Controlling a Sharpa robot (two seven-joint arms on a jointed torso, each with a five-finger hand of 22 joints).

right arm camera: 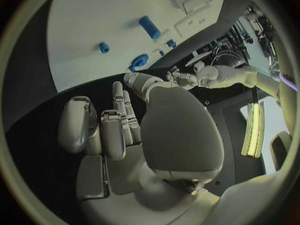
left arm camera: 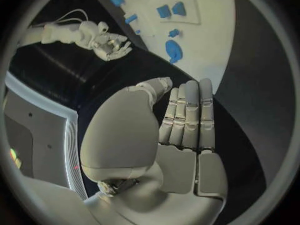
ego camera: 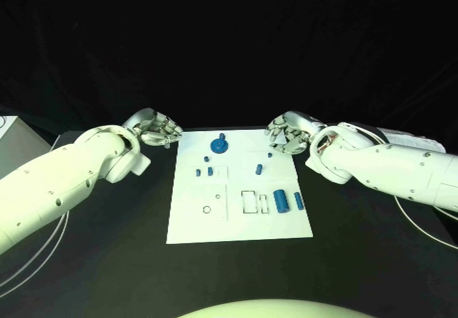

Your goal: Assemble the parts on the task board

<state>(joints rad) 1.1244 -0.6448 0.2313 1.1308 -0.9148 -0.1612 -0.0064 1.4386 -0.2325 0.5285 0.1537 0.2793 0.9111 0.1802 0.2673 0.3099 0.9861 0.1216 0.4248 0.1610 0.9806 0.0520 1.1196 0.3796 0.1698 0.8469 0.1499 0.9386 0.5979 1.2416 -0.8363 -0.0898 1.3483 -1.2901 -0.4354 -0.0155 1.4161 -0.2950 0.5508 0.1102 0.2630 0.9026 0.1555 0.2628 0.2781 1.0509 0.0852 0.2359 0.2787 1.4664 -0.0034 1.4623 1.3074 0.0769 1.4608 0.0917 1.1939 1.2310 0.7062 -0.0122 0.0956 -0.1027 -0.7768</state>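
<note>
- The task board (ego camera: 196,222) was a flat, matte white rectangle lying in the middle of the black table (ego camera: 382,265), with shallow rectangular outlines and small round holes cut into its surface.
- A round blue disc (ego camera: 220,144) with a raised knob sat at the board's 12 o'clock end; the left wrist view showed it as a smooth, glossy piece.
- Two short blue pegs (ego camera: 204,171) stood side by side toward 10 o'clock of the board's centre, with another small blue peg (ego camera: 208,159) just above them.
- A slim blue pin (ego camera: 259,169) lay near the centre, and a tiny blue piece (ego camera: 270,155) sat toward 1 o'clock from it.
- A thick blue cylinder (ego camera: 280,200) and a thinner blue rod (ego camera: 298,201) lay side by side at about 4 o'clock, just beside two empty rectangular slots (ego camera: 248,201).
- The left hand (ego camera: 159,128), silver and segmented, hung off the board's 11 o'clock corner, holding nothing; its fingers lay partly curled and side by side.
- The right hand (ego camera: 289,132) hung off the 1 o'clock corner, also empty, two fingers bent inward and the other two straighter.
- No writing or label could be read anywhere.
</note>
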